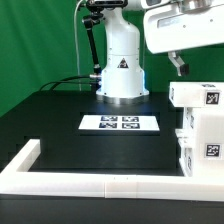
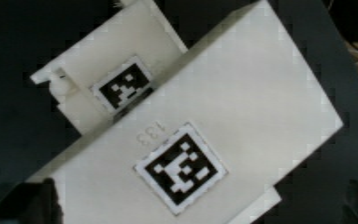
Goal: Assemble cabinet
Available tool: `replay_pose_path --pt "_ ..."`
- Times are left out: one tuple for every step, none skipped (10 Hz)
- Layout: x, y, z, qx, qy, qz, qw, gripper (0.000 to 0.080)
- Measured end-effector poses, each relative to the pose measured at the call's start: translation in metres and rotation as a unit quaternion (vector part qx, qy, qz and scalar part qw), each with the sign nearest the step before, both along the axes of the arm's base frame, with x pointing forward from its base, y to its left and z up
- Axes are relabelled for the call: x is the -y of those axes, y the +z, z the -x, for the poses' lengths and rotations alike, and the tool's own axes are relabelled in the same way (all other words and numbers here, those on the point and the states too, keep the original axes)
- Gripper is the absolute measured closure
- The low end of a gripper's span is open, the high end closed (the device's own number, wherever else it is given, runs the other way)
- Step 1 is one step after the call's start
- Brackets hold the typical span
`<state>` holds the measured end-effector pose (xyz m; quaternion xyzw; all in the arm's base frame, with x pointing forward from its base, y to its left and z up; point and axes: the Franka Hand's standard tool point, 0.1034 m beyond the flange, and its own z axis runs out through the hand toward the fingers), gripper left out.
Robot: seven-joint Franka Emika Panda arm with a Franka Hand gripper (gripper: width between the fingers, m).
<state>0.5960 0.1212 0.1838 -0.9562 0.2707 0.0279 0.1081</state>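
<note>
The white cabinet body [image 1: 197,135] stands at the exterior view's right, cut off by the picture's edge, with a marker on its side. A smaller white block [image 1: 195,95] with a marker sits on top of it. My gripper [image 1: 178,64] hangs just above and a little behind the top block, not touching it. In the wrist view two white panels fill the picture, a near one [image 2: 229,110] and a farther one [image 2: 114,65], each with a square marker. My gripper [image 2: 176,208] is above them, open and empty, its dark fingers blurred at the lower corners.
The marker board [image 1: 120,123] lies flat in the middle of the black table in front of the robot base [image 1: 122,75]. A low white border frame [image 1: 60,182] runs along the front and the exterior view's left. A green curtain hangs behind.
</note>
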Motion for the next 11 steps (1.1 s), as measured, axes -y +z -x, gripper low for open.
replay_pose_path --pt "-0.0007 -0.0002 -0.0004 0.006 0.043 0.008 0.999 0.0002" --pt "0.0001 -0.0004 -0.0005 0.013 0.073 0.008 0.997 0.0002" --pt "0.0006 -0.0006 -0.0006 0.021 0.110 0.008 0.994 0.0002" --pt "0.0008 -0.0008 -0.0003 0.030 0.153 0.010 0.988 0.0002" --pt "0.0011 -0.0014 0.0003 0.041 0.224 0.021 0.973 0.0002" --pt "0.0006 -0.0027 0.0009 0.052 0.299 0.030 0.952 0.0002" --pt "0.0006 -0.0038 0.0014 0.060 0.353 0.034 0.933 0.0002" --pt "0.0005 -0.0041 0.0015 0.064 0.407 0.042 0.910 0.0002" --pt "-0.0013 -0.0056 0.0020 0.068 0.468 0.054 0.879 0.0002" --pt "-0.0048 -0.0075 0.0031 0.069 0.515 0.064 0.852 0.0002" --pt "-0.0042 -0.0077 0.0030 0.073 0.544 0.063 0.833 0.0002"
